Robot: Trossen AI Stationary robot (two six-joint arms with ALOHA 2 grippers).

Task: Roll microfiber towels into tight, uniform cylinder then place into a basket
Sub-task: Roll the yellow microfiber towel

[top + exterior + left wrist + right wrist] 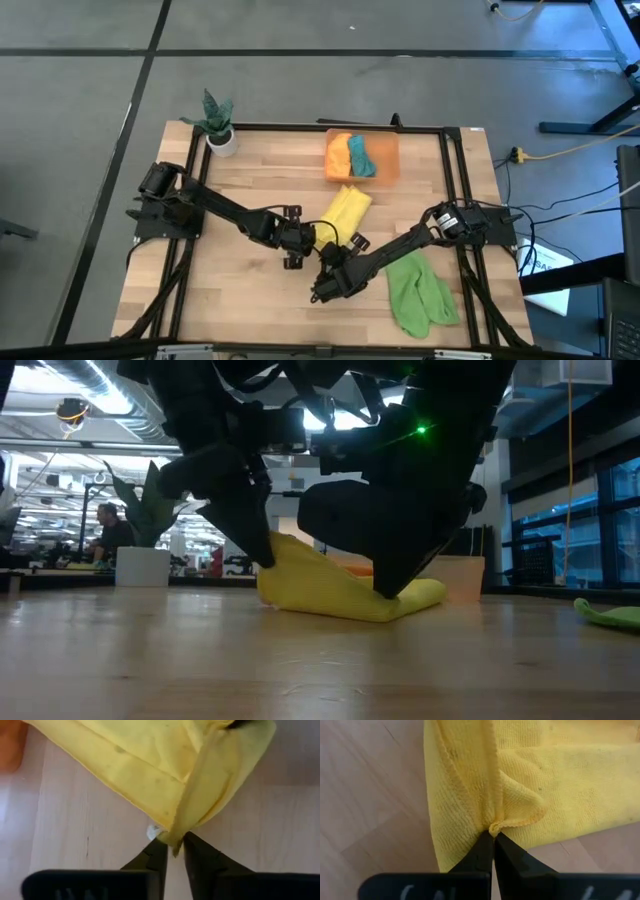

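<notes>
The yellow towel [348, 207] lies folded in the middle of the table, just in front of the orange basket [390, 165]. Its near end is raised between my two grippers. My left gripper [175, 846] is at the towel's near left corner, fingers almost together on it. My right gripper [493, 836] is shut on the towel's near edge, a little to the right. In the low view the left gripper [262, 545] lifts the towel to a peak, and the right gripper [392, 588] stands low at the table. The towel's far part rests on the wood. My left gripper pinches the towel's pointed corner [176, 836] between its two fingertips, coming slanting down from the table's left. The corner is lifted, and the cloth slopes down from it onto the table. My right gripper pinches a puckered bit of the hemmed edge [495, 827] between its two fingertips, slanting down from the right. The cloth gathers into folds at the pinch and lies low on the table.
In the basket lie an orange roll [338, 155] and a teal roll [361, 155]. A light green towel [418, 288] lies crumpled at the near right. A white pot with a plant [219, 128] stands at the far left corner. Bare wood lies at the near left.
</notes>
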